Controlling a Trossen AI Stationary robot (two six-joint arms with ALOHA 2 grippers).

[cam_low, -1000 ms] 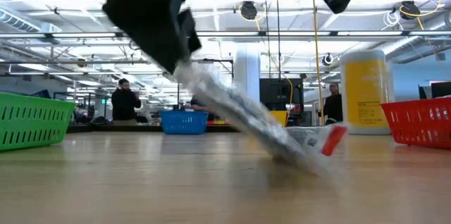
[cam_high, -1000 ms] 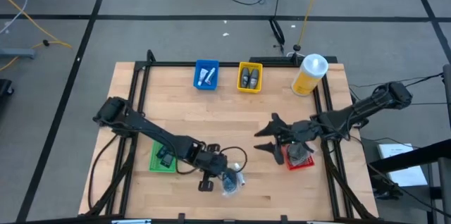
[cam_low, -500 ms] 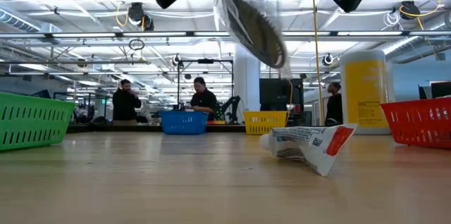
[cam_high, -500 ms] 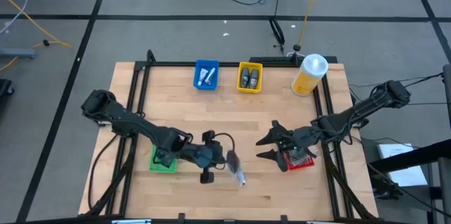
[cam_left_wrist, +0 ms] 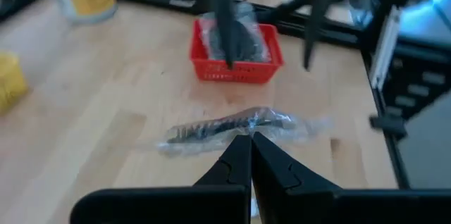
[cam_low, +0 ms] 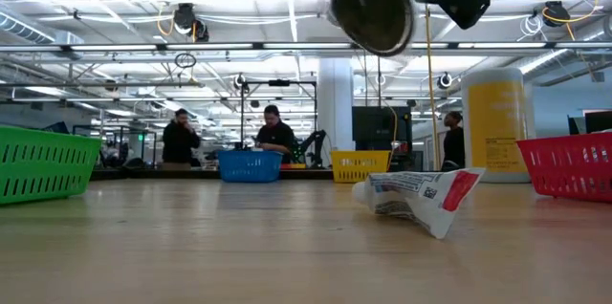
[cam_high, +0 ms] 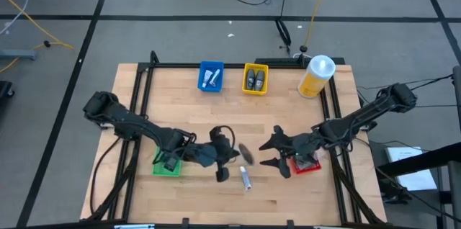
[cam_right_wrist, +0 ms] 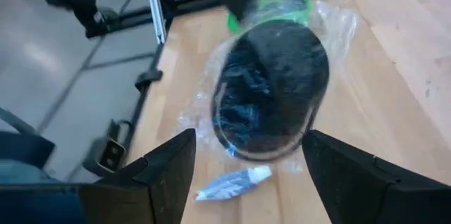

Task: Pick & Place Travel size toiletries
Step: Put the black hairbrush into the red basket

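Green bin (cam_high: 166, 164) sits at the table's left side, near edge. Left gripper (cam_high: 225, 158) is just right of it, above mid-table, fingers pinched together on a clear bag (cam_high: 245, 152) with a dark round item inside; the bag hangs in the air, clear of the wood, seen high up in the low view (cam_low: 371, 3). Left wrist view shows the fingertips (cam_left_wrist: 246, 155) closed tip to tip on the plastic.

One toiletry tube (cam_high: 245, 179), white with a red tail end, lies flat on the table just below and near-side of the bag, touching neither gripper. More white tubes (cam_high: 211, 78) sit in the blue bin (cam_high: 210, 85) at the far edge; yellow bin (cam_high: 255, 79) is beside it on the right.

Right gripper (cam_high: 277, 151) is right of the bag, fingers spread wide and empty, facing the bag. Red bin (cam_high: 306, 164) is right behind it; yellow canister (cam_high: 317, 76) stands at the far right corner.
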